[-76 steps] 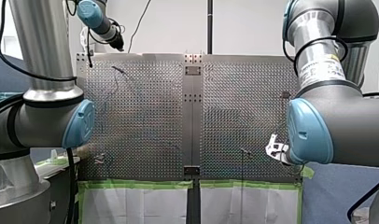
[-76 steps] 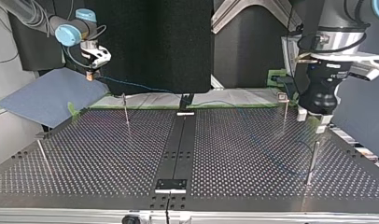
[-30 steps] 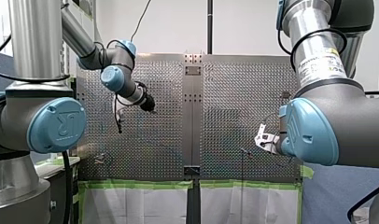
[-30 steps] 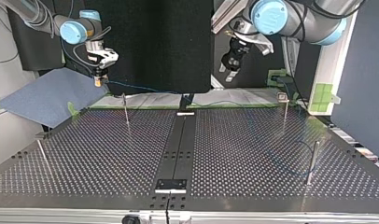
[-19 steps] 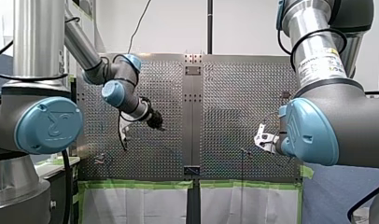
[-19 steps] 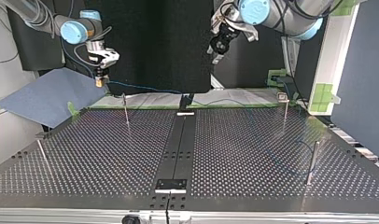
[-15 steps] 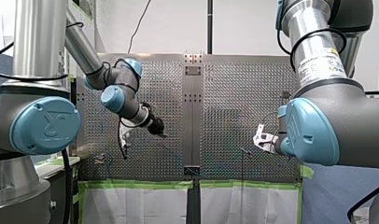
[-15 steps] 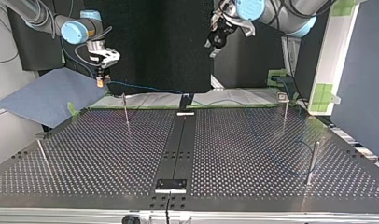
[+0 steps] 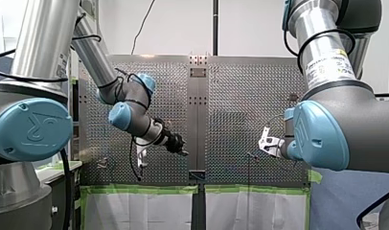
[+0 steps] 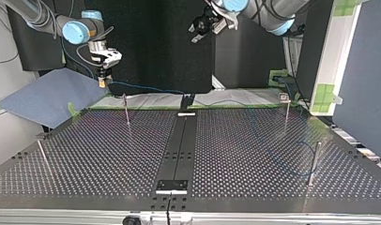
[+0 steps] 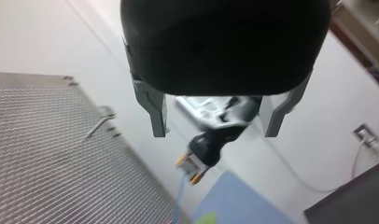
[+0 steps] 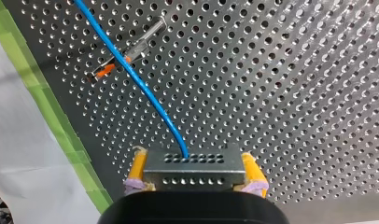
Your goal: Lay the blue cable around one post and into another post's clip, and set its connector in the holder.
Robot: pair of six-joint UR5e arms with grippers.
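Jaws: my right gripper (image 12: 193, 164) is pinched on the metal connector (image 12: 211, 175), with a yellow pad on each end of it. My left gripper (image 11: 215, 119) is spread wide and holds nothing, up in the air above the tabletop (image 10: 109, 154).

In the top view the connector hangs off the tabletop's far-left corner, above a blue mat (image 10: 48, 96). The blue cable (image 12: 131, 79) runs from it along the far edge toward the middle.

In the right wrist view the cable crosses a clip post (image 12: 131, 50) with an orange tip. I cannot tell whether it touches the post or passes above it.

A faint blue loop lies on the tabletop near the post (image 10: 313, 161) at the top view's right. I cannot tell whether it goes around that post or beside it.

Progress, as I judge it:
- **Done:** the connector is in hand.
- **Unclear:** whether the wrap around a post is made.
- **Left to do:** the cable doesn't look seated in the clip, and the connector is not in the holder. I can't pick out the holder for sure.
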